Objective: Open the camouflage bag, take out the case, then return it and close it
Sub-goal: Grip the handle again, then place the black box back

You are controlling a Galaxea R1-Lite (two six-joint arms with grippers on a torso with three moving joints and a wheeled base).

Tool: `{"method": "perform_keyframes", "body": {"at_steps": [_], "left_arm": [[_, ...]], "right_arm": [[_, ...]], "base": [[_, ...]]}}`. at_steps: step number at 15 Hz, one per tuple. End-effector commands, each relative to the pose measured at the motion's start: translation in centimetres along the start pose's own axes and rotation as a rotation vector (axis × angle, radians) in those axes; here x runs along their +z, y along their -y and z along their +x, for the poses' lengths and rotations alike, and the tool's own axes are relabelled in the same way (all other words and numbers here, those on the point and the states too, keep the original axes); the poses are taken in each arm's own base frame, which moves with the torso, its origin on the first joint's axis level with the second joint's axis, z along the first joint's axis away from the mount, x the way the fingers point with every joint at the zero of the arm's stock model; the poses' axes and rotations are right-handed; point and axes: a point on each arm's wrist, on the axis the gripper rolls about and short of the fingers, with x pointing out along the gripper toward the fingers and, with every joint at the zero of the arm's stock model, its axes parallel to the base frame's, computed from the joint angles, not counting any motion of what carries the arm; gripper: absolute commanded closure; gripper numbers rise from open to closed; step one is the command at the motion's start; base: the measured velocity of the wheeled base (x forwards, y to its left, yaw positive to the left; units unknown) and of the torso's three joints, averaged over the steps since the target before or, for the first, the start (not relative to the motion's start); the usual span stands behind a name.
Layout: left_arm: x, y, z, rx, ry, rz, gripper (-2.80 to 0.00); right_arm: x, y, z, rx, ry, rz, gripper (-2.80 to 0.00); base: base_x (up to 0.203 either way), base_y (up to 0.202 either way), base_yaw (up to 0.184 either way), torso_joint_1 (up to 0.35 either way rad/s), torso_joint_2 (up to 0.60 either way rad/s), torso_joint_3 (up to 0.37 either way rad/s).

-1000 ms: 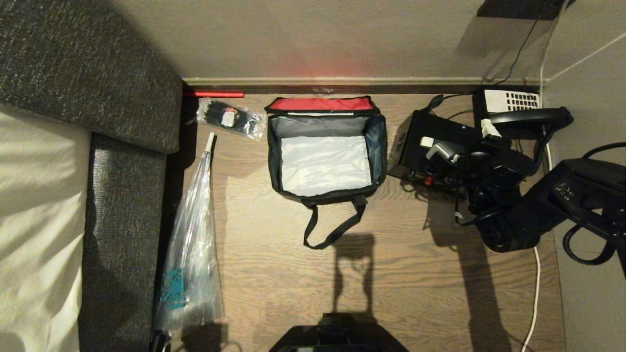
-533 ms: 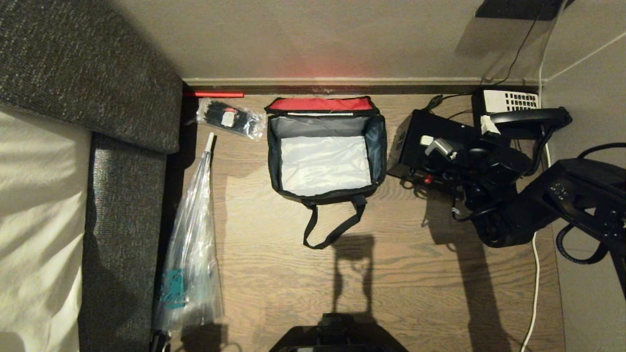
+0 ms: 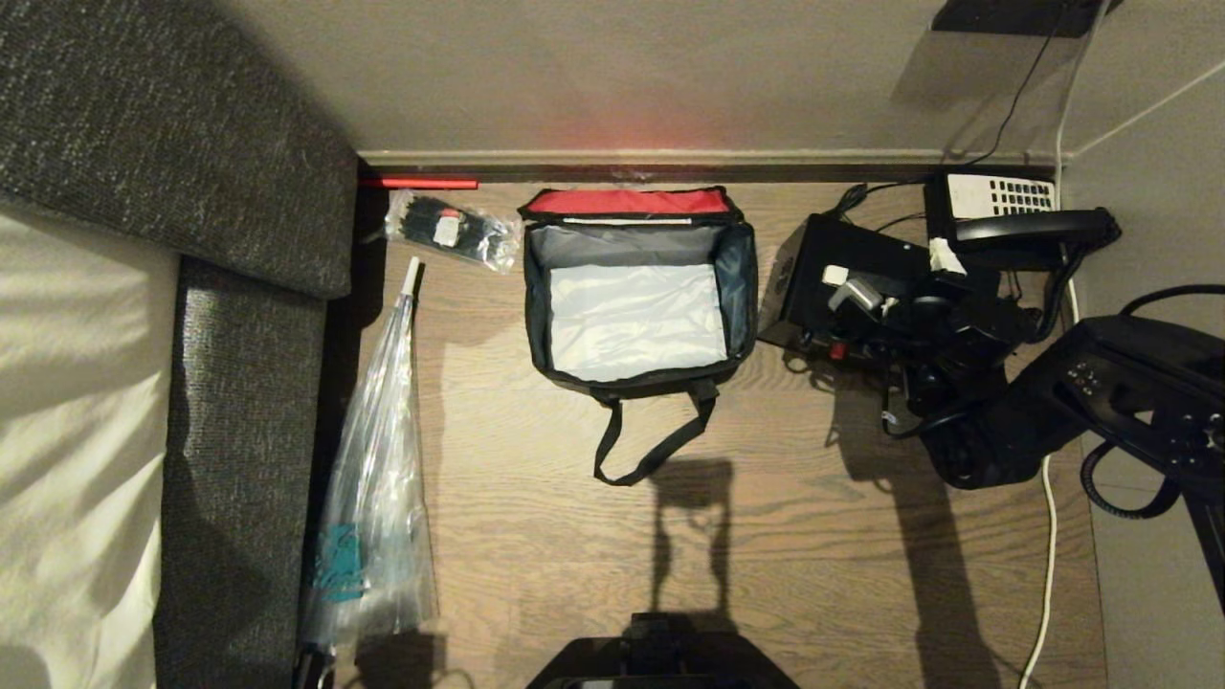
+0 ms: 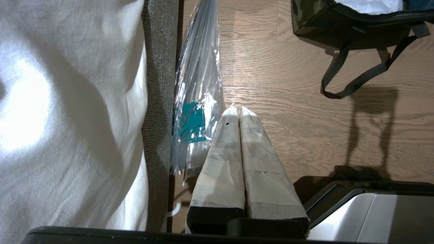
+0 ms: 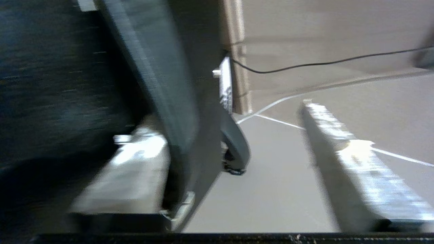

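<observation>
Right of the open camouflage bag (image 3: 636, 287), the case (image 3: 842, 287) stands on edge, right gripper (image 3: 895, 287) jaws apart astride its top handle.

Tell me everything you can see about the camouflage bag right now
The camouflage bag stands on the wooden floor near the wall, its lid folded back to show the red lining. It is a boxy soft bag of green-black camouflage fabric with black trim; the camouflage shows on its corner in the left wrist view. Inside are grey walls and a pale, shiny bottom, with nothing else visible in it. A black strap handle droops from the near side in a loop on the floor. Neither gripper touches it.
</observation>
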Motion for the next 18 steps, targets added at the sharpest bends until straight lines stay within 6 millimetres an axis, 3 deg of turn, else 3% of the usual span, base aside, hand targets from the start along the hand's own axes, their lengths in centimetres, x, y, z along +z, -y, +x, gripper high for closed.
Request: {"method": "perform_keyframes", "body": {"at_steps": [1, 9, 18], "left_arm": [[0.0, 0.0, 0.0, 0.0, -0.002, 0.0, 0.0], [0.0, 0.0, 0.0, 0.0, -0.001, 0.0, 0.0], [0.0, 0.0, 0.0, 0.0, -0.002, 0.0, 0.0]], "right_arm": [[-0.1, -0.6, -0.1, 0.009, -0.006, -0.013, 0.0], [-0.1, -0.5, -0.1, 0.009, -0.006, -0.007, 0.0], [0.8, 3.9, 0.1, -0.078, 0.019, 0.008, 0.0]], "base": [[0.0, 0.0, 0.0, 0.0, 0.0, 0.0], [0.0, 0.0, 0.0, 0.0, 0.0, 0.0], [0.0, 0.0, 0.0, 0.0, 0.0, 0.0]]}}
